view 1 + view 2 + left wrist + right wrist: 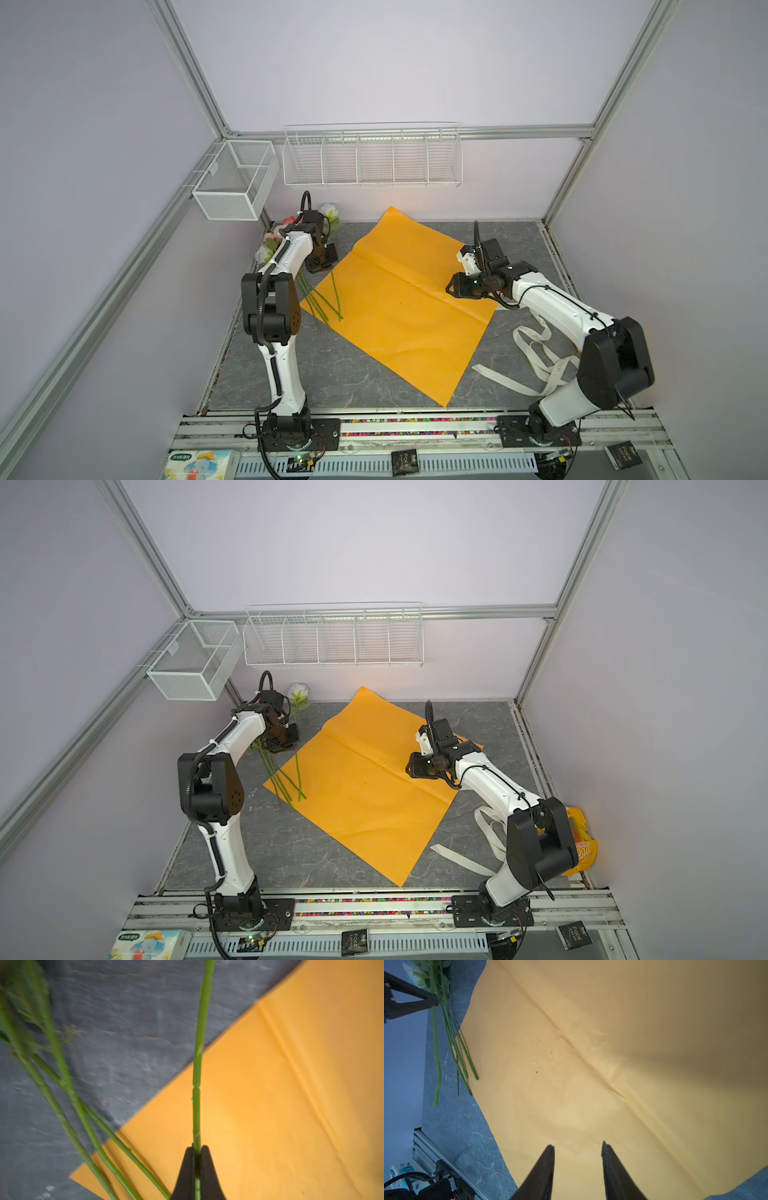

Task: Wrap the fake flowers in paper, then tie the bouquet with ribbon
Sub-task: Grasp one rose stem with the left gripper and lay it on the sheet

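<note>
- The small bunch of pink, cream and white fake roses on thin green stems (266,249) lay at the grey marbled tabletop's (332,374) far left corner, its stem ends fanned over the orange paper sheet (399,299).
- The left gripper (196,1150) was clenched on just one stem (197,1076). Lifting now could drag that flower out and scatter the bunch!
- The right gripper (578,1147) hung released and empty above the sheet. A low sweep could crumple it.

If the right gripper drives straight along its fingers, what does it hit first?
Most likely the orange sheet, near its centre crease. The open right gripper points across it with nothing in between. Depth is unclear, so the exact contact spot is a guess.
</note>
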